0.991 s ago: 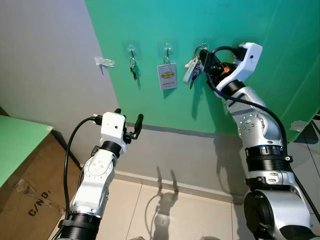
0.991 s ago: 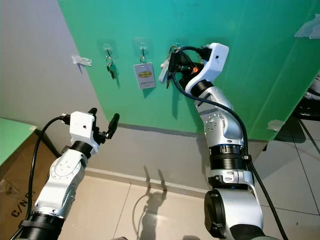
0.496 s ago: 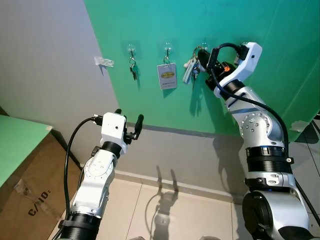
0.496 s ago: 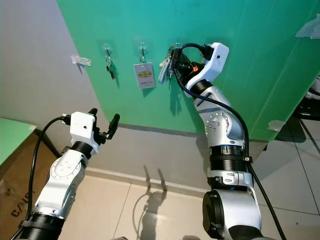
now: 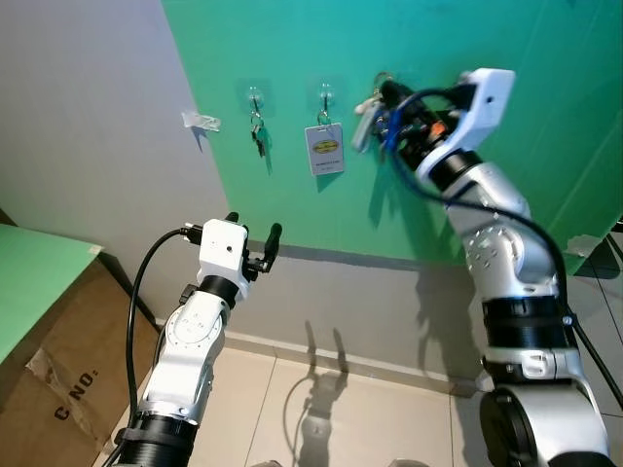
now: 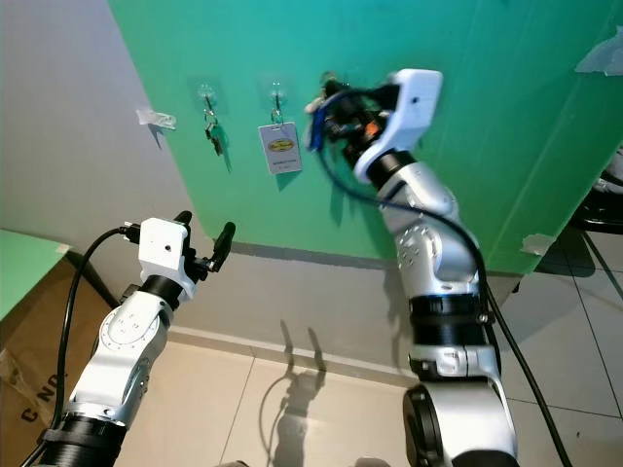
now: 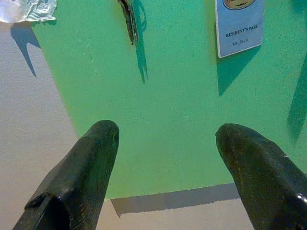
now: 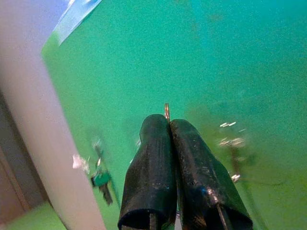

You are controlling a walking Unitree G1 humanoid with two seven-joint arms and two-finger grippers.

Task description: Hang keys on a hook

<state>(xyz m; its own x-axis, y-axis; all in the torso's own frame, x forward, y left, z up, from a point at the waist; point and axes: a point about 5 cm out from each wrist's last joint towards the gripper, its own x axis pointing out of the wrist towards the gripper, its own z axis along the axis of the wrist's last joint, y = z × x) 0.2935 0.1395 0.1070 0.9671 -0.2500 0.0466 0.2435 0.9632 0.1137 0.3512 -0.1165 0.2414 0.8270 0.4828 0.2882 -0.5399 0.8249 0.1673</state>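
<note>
A bunch of keys point(image 5: 362, 125) with a pale fob hangs blurred from my right gripper point(image 5: 383, 94), which is shut on its ring high against the green wall. In the right wrist view the two fingers point(image 8: 153, 163) are pressed together and a sliver of the ring point(image 8: 166, 109) sticks out above them. Left of it are two clear hooks: one point(image 5: 255, 94) carries a small set of keys point(image 5: 259, 136), the other point(image 5: 327, 92) a white resident's pass point(image 5: 325, 149). The hook nearest my right gripper is hidden behind it. My left gripper point(image 5: 251, 230) is open and empty, lower down, facing the wall.
A crumpled piece of tape point(image 5: 201, 120) sticks to the grey wall left of the green panel. A cardboard box point(image 5: 49, 389) and a green tabletop point(image 5: 29, 277) stand at the lower left. Beige floor tiles point(image 5: 341, 409) lie below.
My right gripper has risen and shifted a little left along the wall, carrying the keys with it, and is blurred by motion. The left arm has stayed still.
</note>
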